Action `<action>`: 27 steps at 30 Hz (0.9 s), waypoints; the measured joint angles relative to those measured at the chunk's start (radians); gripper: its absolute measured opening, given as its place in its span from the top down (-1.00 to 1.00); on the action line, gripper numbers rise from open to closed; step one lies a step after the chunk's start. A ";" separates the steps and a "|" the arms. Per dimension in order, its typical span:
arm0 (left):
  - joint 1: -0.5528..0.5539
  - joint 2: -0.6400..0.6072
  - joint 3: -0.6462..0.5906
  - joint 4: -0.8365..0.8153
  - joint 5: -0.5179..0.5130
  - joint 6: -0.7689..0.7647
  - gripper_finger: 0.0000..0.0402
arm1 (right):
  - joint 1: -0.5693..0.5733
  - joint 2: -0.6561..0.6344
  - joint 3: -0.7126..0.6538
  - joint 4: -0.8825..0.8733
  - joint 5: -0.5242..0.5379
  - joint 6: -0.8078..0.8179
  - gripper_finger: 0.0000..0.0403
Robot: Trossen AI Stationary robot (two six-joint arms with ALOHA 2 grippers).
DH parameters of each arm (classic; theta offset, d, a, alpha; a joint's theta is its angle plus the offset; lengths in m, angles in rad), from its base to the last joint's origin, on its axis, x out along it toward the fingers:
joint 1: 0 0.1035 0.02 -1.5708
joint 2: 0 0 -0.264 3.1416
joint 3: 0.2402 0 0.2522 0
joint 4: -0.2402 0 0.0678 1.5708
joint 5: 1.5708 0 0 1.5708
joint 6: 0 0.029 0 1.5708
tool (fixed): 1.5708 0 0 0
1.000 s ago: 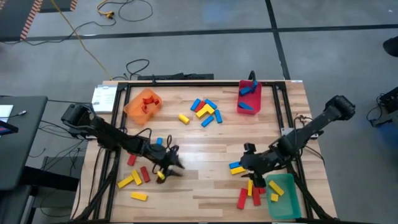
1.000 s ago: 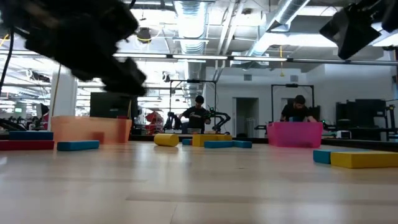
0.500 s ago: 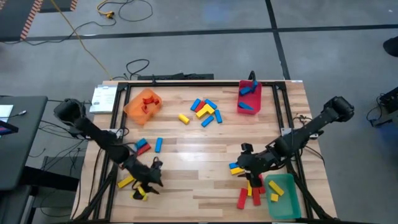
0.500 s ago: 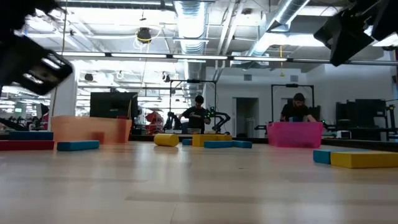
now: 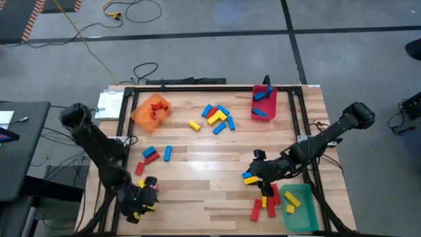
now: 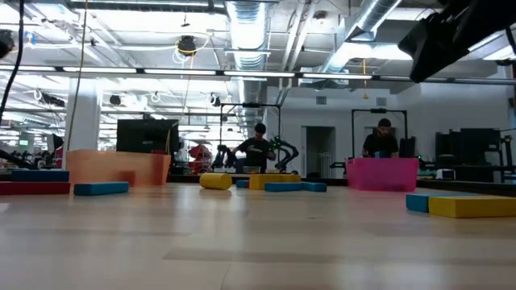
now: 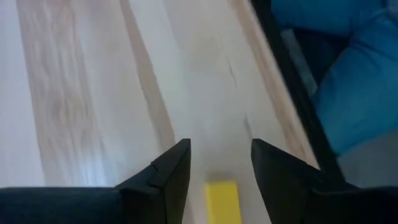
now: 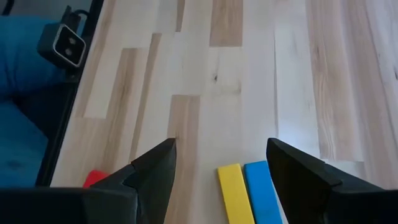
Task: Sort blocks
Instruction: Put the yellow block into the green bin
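Note:
Small red, blue and yellow blocks lie scattered on the wooden table. My left gripper [image 5: 141, 197] hangs over the near left corner, part open above a yellow block [image 7: 222, 202]. My right gripper [image 5: 255, 170] stands open at the near right, above a yellow block [image 8: 233, 193] and a blue block [image 8: 264, 190] that lie flat side by side on the wood between its fingers, untouched. In the low view this pair shows at the right [image 6: 463, 206], and my right arm [image 6: 451, 36] is at the top right. My left gripper has the yellow block [image 7: 222, 186] between its two fingers; wood shows on both sides of it. The fingers slant down toward the table's near left corner. The block lies on the table, with bare wood beyond it.
An orange bin [image 5: 151, 108] with red blocks stands far left, a red bin [image 5: 263, 105] with blue blocks far right, a green bin [image 5: 299, 205] with yellow blocks near right. Loose blocks cluster at the far middle [image 5: 216, 117]; red ones [image 5: 263, 207] lie beside the green bin.
My left gripper has swung from the table's middle left toward the near left corner, turning. It has passed out of the low view. The gap between its fingers has not changed.

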 joint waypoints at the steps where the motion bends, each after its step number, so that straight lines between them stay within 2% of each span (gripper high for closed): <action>1: -0.018 0.000 0.002 -0.022 -0.002 -0.030 0.18 | 0.000 0.000 0.000 0.005 0.000 0.000 -0.31; 6: -0.105 0.011 0.004 -0.143 -0.003 -0.205 0.18 | 0.000 0.000 0.000 0.009 0.001 0.000 -0.31; 12: -0.162 0.059 0.010 -0.157 0.026 -0.325 0.18 | 0.000 0.000 0.000 0.008 0.002 -0.001 -0.31; 18: -0.166 0.180 0.087 -0.263 0.097 -0.328 0.18 | 0.000 0.000 0.000 0.009 0.003 -0.015 -0.31; 22: -0.165 0.250 0.159 -0.352 0.100 -0.302 0.18 | 0.000 0.000 0.000 0.024 0.003 -0.020 -0.31; 27: -0.165 0.302 0.187 -0.356 0.100 -0.290 0.18 | 0.000 0.000 0.000 0.025 0.003 -0.023 -0.31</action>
